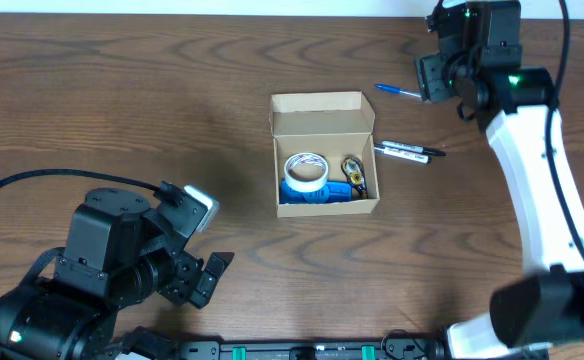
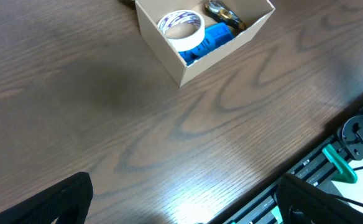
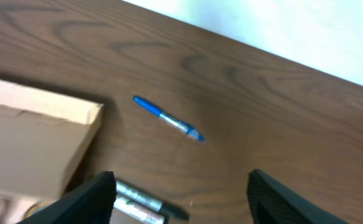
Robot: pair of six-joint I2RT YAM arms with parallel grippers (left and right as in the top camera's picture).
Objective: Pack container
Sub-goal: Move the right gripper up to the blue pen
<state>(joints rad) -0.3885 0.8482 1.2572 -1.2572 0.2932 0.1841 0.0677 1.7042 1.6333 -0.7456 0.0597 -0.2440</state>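
The tan cardboard box stands open at the table's middle, lid flap up at the back. Inside lie a white tape roll, a blue object and a dark metal item. It also shows in the left wrist view and its flap in the right wrist view. A blue pen lies right of the box. Two markers lie beside the box's right wall. My right gripper is open and empty above the blue pen. My left gripper is open and empty at the front left.
The table's front edge with a black rail and a green clamp runs below my left gripper. The table's far edge lies behind the blue pen.
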